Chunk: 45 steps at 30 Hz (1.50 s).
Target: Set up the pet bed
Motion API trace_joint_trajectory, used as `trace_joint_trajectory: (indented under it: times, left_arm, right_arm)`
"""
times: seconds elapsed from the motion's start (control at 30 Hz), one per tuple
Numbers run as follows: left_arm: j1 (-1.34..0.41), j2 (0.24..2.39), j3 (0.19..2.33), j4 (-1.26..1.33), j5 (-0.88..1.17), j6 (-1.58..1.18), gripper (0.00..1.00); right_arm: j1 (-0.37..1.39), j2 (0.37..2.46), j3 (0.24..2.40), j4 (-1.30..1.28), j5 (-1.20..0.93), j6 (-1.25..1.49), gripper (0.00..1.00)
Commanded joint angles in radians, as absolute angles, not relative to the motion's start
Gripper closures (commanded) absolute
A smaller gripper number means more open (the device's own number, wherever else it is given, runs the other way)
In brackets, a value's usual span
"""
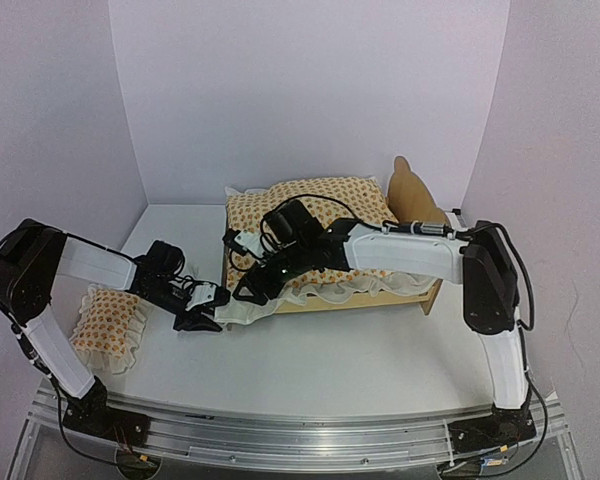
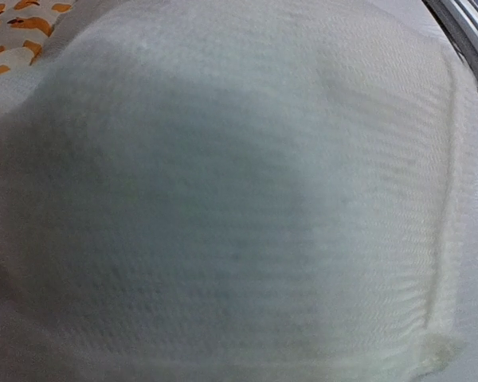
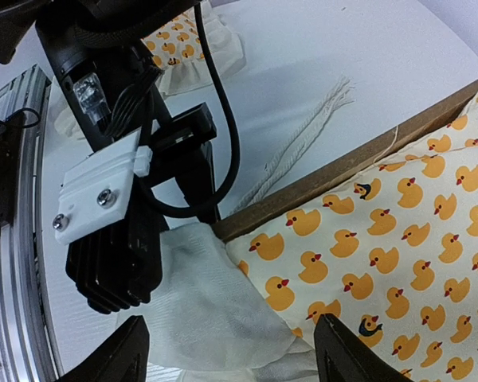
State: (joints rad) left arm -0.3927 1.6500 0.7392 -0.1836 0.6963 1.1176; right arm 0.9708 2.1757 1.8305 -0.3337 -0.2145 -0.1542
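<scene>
The pet bed (image 1: 428, 292) stands on the table (image 1: 330, 350), a bit to the right of the middle, with its tall headboard at the far right end. The duck cushion (image 1: 320, 200) lies on it, and its white frill hangs out over the front left corner. The left pincer (image 1: 195, 318) is right at that frill, and white cloth covers its camera, so I cannot tell if it is pinching the frill or not. The right pincer (image 3: 237, 358) hangs over the same corner with its two fingers spread wide and nothing in them. The small pillow (image 1: 108, 318) waits far off on the left. A hard tug on the frill could drag the cushion off the bed, and the two pincers are so close that they could bump
</scene>
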Motion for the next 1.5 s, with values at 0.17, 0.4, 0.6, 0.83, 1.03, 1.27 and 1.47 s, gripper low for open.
trace_joint_trajectory:
  times: [0.17, 0.4, 0.6, 0.83, 1.03, 1.27, 1.47]
  left_arm:
    - [-0.393, 1.694, 0.76, -0.093, 0.708, 1.163, 0.85]
    - [-0.393, 1.64, 0.904, -0.399, 0.726, 1.151, 1.0]
    - [-0.396, 1.58, 1.17, -0.88, 1.002, 0.969, 1.0]
    - [-0.405, 1.551, 1.231, -0.735, 1.078, 0.501, 1.0]
    - [-0.414, 1.56, 1.272, -0.706, 1.099, 0.325, 1.0]
    - [-0.437, 1.544, 1.263, -0.66, 1.154, 0.163, 1.0]
    - [-0.438, 1.543, 1.252, -0.54, 1.135, -0.044, 1.0]
  right_arm:
    - [0.934, 2.246, 1.858, -0.306, -0.278, -0.09, 0.35]
    - [0.922, 2.158, 1.837, -0.305, -0.275, -0.056, 0.33]
    - [0.923, 2.026, 1.817, -0.304, -0.301, 0.103, 0.31]
    - [0.953, 1.845, 1.655, -0.253, -0.268, 0.364, 0.31]
    - [1.035, 1.822, 1.489, -0.05, -0.224, 0.504, 0.54]
    - [1.068, 1.927, 1.436, 0.187, -0.314, 0.535, 0.65]
    - [1.068, 2.02, 1.473, 0.29, -0.163, 0.616, 0.64]
